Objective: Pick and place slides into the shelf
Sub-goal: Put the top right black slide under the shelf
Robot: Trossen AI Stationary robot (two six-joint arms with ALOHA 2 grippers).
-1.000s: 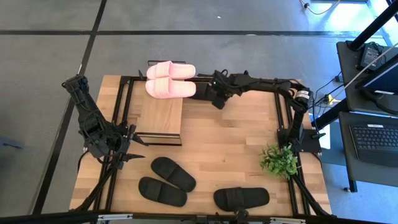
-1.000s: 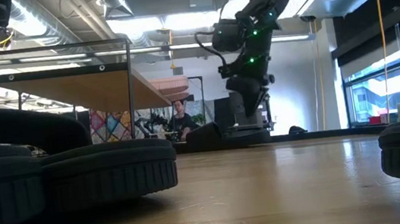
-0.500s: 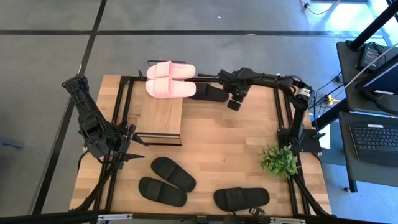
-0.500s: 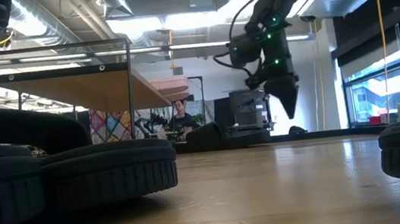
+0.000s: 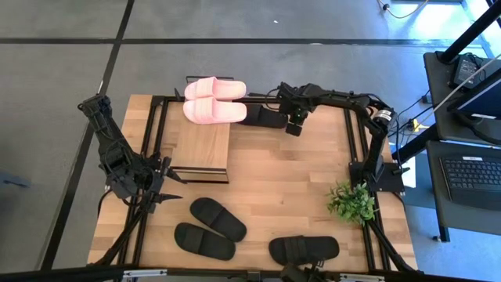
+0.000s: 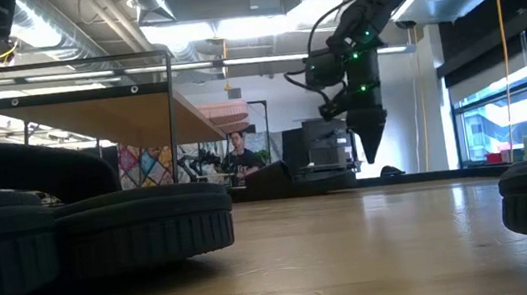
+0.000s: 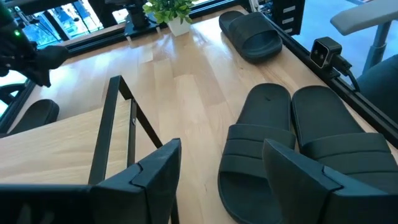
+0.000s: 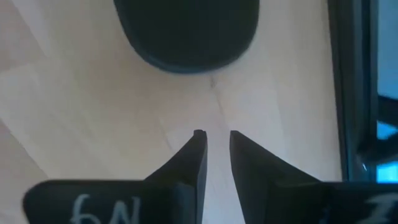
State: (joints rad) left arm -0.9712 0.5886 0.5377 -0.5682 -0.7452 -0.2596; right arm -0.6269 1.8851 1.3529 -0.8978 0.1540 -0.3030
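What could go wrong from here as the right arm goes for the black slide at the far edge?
The right gripper hangs above bare wood beside the black slide, fingers nearly together, so it may descend without straddling it. That slide lies on the table beside the shelf, below the pink slides; dragging it could knock the shelf.

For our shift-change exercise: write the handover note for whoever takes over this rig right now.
Right gripper: nearly shut, empty, above the table beside a black slide at the far edge.
Left gripper: open, empty, waiting by the shelf.
Done: the pink pair lies at the shelf's far end.
Left: three black slides at the near edge, a pair and a single, plus the far one; no other slide can be made out.
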